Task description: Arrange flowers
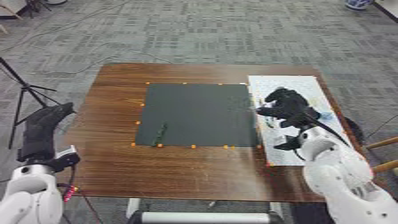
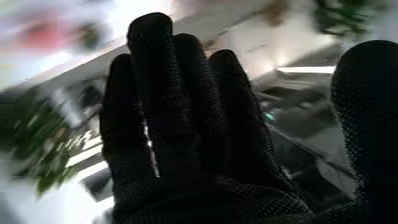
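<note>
In the head view my right hand [image 1: 289, 106] is over the white sheet [image 1: 282, 159] at the table's right side. My right hand [image 2: 182, 125] has straight fingers in the right wrist view, with the thumb held apart and nothing between them. Small bluish and greenish patches [image 1: 327, 116] show on the sheet around the hand; I cannot tell what they are. A thin green stem [image 1: 161, 134] lies on the lower left part of the dark mat [image 1: 200, 112]. My left hand [image 1: 43, 131] is held beyond the table's left edge, its fingers extended.
Orange marks [image 1: 194, 146] line the mat's edges on the brown table [image 1: 169, 175]. A black tripod [image 1: 25, 87] stands on the floor at the left, and wooden chair parts [image 1: 385, 166] are at the right. Blurred green foliage [image 2: 31, 132] appears in the right wrist view.
</note>
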### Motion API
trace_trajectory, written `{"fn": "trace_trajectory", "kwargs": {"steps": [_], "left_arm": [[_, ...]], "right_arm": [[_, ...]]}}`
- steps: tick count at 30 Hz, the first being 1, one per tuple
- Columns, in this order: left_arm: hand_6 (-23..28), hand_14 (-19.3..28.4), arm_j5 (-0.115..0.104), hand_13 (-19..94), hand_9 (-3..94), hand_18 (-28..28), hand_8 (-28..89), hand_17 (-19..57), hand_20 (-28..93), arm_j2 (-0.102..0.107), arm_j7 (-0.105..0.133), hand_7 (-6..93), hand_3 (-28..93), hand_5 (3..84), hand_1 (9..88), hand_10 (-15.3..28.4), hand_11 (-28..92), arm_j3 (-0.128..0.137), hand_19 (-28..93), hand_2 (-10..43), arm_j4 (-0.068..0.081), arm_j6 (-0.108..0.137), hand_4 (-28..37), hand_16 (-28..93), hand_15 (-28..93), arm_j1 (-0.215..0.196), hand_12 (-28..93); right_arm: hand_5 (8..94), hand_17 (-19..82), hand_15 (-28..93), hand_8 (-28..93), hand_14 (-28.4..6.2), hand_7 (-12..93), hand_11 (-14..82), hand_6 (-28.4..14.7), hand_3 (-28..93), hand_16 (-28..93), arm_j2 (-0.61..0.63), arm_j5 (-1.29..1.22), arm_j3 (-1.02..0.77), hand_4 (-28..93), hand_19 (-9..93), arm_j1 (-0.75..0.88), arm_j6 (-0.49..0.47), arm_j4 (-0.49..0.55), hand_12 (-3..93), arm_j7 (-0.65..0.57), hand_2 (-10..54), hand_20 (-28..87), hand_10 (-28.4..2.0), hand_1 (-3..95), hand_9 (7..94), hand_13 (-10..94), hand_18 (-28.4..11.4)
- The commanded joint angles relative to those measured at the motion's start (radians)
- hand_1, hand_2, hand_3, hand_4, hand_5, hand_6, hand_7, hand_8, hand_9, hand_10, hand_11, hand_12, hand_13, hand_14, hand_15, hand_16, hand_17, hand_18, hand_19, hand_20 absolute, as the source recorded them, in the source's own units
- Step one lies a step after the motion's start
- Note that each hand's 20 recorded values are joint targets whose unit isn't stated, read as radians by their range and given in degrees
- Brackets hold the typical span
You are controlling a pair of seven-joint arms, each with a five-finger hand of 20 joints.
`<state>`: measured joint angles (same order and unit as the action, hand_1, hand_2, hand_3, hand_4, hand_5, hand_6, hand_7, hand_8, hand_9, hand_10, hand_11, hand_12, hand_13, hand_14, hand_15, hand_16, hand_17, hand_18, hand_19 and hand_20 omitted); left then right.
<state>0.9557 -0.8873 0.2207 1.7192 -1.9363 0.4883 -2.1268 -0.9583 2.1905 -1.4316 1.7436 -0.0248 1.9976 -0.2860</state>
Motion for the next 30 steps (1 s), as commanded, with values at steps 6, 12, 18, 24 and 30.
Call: {"fn": "trace_trajectory", "kwargs": {"steps": [6,12,18,24,30], "left_arm": [[4.4,14.1,0.006,31,45.8,10.5,-9,3.4,16,-0.075,0.051,16.0,69,53.8,29.8,13.5,21,0.041,6,-2.4,-0.167,-0.067,-19.9,2,10,-0.155,10],[4.4,14.1,0.008,31,46.0,10.5,-9,3.6,16,-0.070,0.084,16.0,69,53.7,29.5,13.5,21,0.052,7,-2.6,-0.201,-0.124,-19.6,1,10,-0.180,10],[4.4,14.1,-0.003,31,46.0,10.5,-9,3.7,16,-0.076,0.091,15.9,69,53.6,29.5,13.5,21,0.051,7,-2.7,-0.206,-0.122,-19.6,2,9,-0.200,10],[4.3,14.2,-0.013,32,46.1,10.6,-9,3.6,16,-0.079,0.091,16.0,70,53.5,29.3,13.4,21,0.039,6,-3.1,-0.208,-0.117,-19.4,2,9,-0.208,10],[4.4,14.2,-0.006,32,46.1,10.6,-9,3.6,16,-0.083,0.081,15.8,69,53.6,29.4,13.5,21,0.028,6,-3.0,-0.203,-0.126,-19.6,2,9,-0.192,10]], "right_arm": [[59.2,30,42,-4,-13.1,17,22.1,-6.8,65,30,0.102,0.104,-0.210,-12,64,0.288,0.112,-0.051,24.0,-0.099,-9.5,46,-16.9,30.5,70.7,70,-23.6],[59.8,31,45,-3,-11.9,19,25.5,-6.5,65,31,0.113,0.140,-0.225,-12,66,0.342,0.105,-0.070,25.1,-0.096,-9.5,48,-15.9,31.0,72.7,72,-23.5],[59.7,32,48,-3,-11.3,20,27.9,-6.0,65,31,0.119,0.183,-0.248,-13,68,0.380,0.111,-0.093,26.0,-0.108,-9.5,49,-15.0,29.8,73.3,73,-23.7],[59.8,34,48,-4,-10.9,20,28.7,-6.2,64,31,0.107,0.192,-0.234,-14,68,0.381,0.128,-0.102,26.1,-0.126,-9.5,50,-14.8,30.5,73.4,74,-23.6],[65.7,40,51,14,-6.5,25,28.8,-3.2,59,34,0.117,0.212,-0.171,-15,74,0.353,0.200,-0.123,32.2,-0.145,-9.5,51,-11.5,48.9,81.1,82,-22.3]]}}
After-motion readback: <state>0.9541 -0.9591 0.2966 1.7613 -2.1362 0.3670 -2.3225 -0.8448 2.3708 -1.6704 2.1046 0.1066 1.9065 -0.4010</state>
